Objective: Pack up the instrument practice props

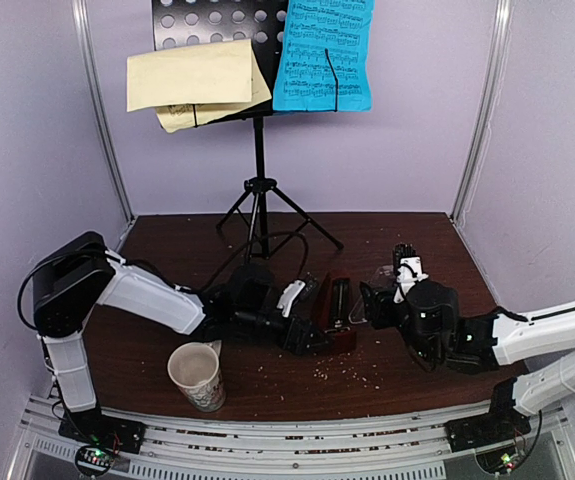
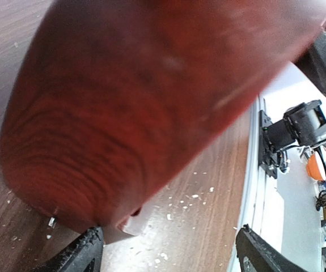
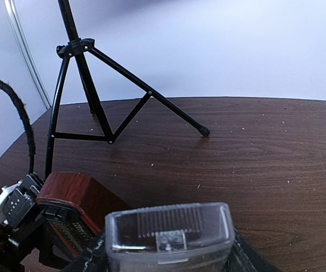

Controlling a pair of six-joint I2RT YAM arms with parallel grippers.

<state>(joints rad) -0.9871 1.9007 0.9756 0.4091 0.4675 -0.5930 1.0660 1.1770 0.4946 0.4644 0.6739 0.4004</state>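
The right jaws are clamped on the cover (image 3: pixel 168 233). It fills the gap between the two fingers (image 3: pixel 90 258), and its clear ribbed face is turned toward the wrist camera.

The left jaws stand wide apart and are not clamped on anything. The metronome (image 2: pixel 151 102) lies on its side on the table (image 1: pixel 417 240), right in front of them. In the left wrist view its lower edge touches the finger at 7 o'clock. Bare wood shows between it and the finger at 5 o'clock.

From above, the metronome is near the middle of the table. The left jaws are at its 9 o'clock and the right jaws, with the cover, are just beside it at its 3 o'clock.

The stand (image 1: pixel 259 180) is upright on its tripod legs at 12 o'clock, at the back of the table. Its perforated desk carries both sheets. The yellow sheet (image 1: pixel 192 80) droops on the 9 o'clock side and the blue sheet (image 1: pixel 324 55) is on the 3 o'clock side.

A mug (image 1: pixel 197 375) stands upright at the metronome's 7 o'clock, near the front edge. Pale crumbs (image 1: pixel 337 375) are scattered at its 6 o'clock.
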